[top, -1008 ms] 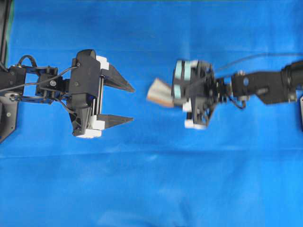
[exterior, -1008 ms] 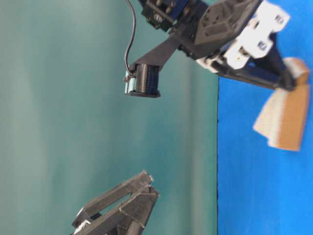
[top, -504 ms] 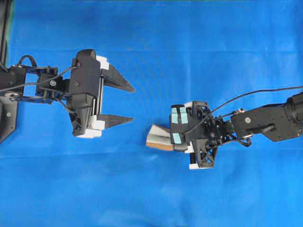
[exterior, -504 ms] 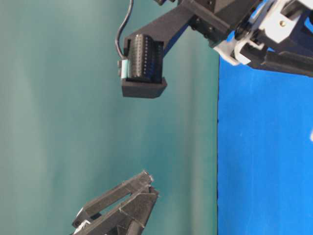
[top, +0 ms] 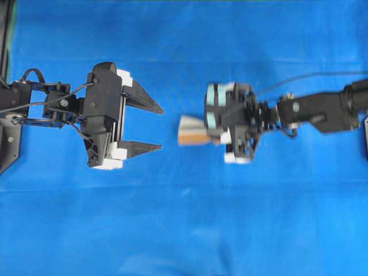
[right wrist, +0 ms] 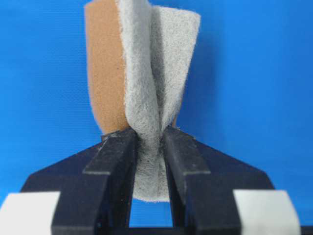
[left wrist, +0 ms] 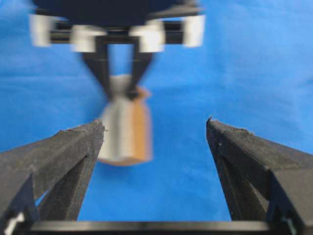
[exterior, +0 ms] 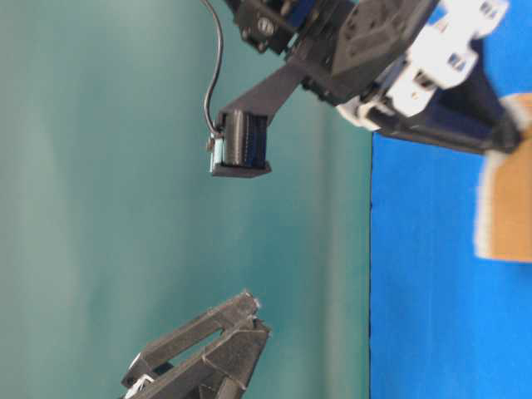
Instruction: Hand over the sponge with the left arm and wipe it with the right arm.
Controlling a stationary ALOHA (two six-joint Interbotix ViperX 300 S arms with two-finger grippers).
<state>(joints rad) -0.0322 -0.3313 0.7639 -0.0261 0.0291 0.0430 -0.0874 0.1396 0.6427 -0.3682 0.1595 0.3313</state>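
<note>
I have the sponge [top: 192, 130] in the right gripper [top: 217, 127] now, so by my reading the handover is done and I am in the wiping step. The right wrist view shows it plainly: the two black fingers [right wrist: 115, 161] are clamped on the near edge of the sponge [right wrist: 139, 78], squeezing the grey scouring face into a fold while the tan layer bulges out on the left. Most of the sponge sticks out past the fingertips, toward the left arm.

In the overhead view the sponge sits over the blue cloth [top: 190, 230] near the middle, between the two arms, close in front of the right gripper and apart from the left one. The right arm [top: 319, 109] is blurred there and in the left wrist view, so I take it to be mid-stroke. Whether the sponge is pressing on the cloth or riding just above it I cannot tell.

My left gripper [top: 150, 126] hangs on the left with its jaws wide apart and nothing between them; the left wrist view shows the sponge in the right gripper, beyond its open fingers [left wrist: 63, 156].

Next I want the right arm to sweep the sponge flat across the cloth, low enough for real contact, without the pinched edge slipping free.

No containers are in sight.
</note>
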